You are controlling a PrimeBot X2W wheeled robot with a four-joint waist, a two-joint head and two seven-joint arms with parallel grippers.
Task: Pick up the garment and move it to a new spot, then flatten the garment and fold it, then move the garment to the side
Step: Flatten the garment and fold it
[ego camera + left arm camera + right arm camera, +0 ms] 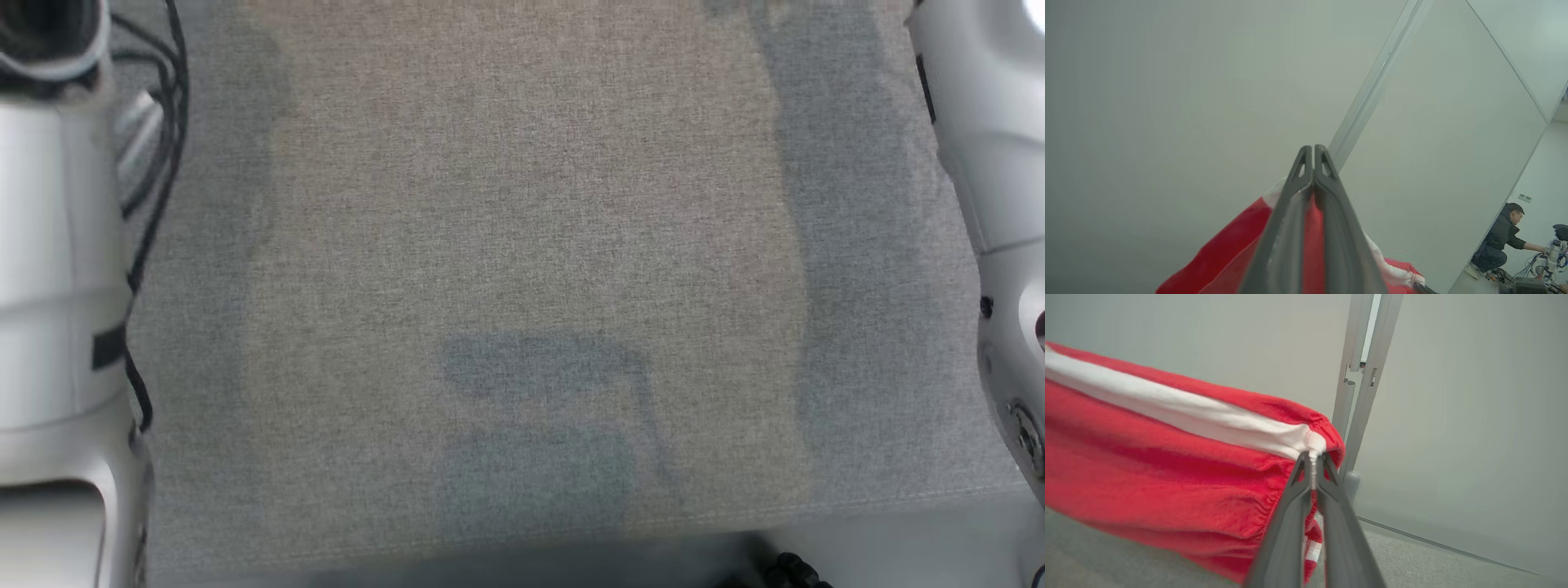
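Left end effector point(1314, 157) and right end effector point(1313, 459) each clamp the red garment point(1167, 469), suspended between them above the grey surface point(1433, 561). Judged soft, light, limp; grip at hem corners.

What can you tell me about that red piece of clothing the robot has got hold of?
The garment is red, of soft, fleecy-looking cloth, with a white stripe running along it and a gathered hem. The right gripper pinches it where stripe meets hem; the left gripper is shut on another red part.
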